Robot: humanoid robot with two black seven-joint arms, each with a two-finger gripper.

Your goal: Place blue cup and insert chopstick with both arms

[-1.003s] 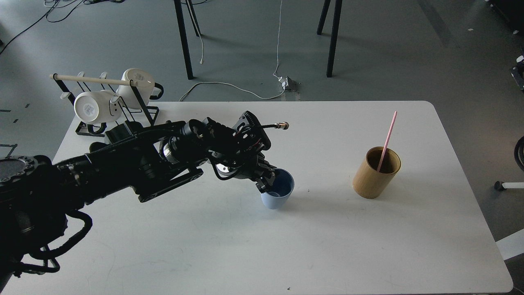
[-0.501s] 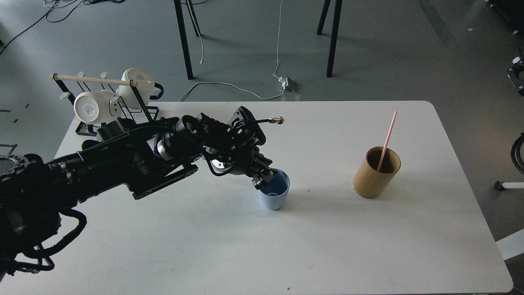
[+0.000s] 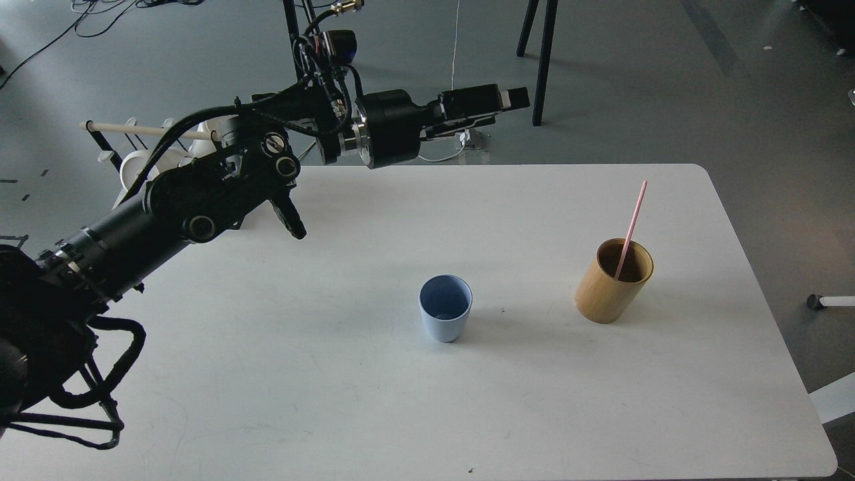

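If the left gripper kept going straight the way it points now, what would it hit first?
Probably nothing on the table: the left gripper points right, raised beyond the far edge. The dark leg lies nearest that line, depth unclear.

The cup point(image 3: 445, 308) is standing upright near the middle of the table point(image 3: 334, 401), mouth up. It is a small light-blue matte tumbler, tapering toward its base, with no handle, and nothing is lying inside it. Nothing is touching it. The chopstick point(image 3: 631, 227) is a thin, straight, pale-pink stick. It is leaning in the bamboo holder point(image 3: 611, 284), well to the right of the cup, with its lower end hidden inside and its upper end tilting up and to the right, rising well above the holder's rim.
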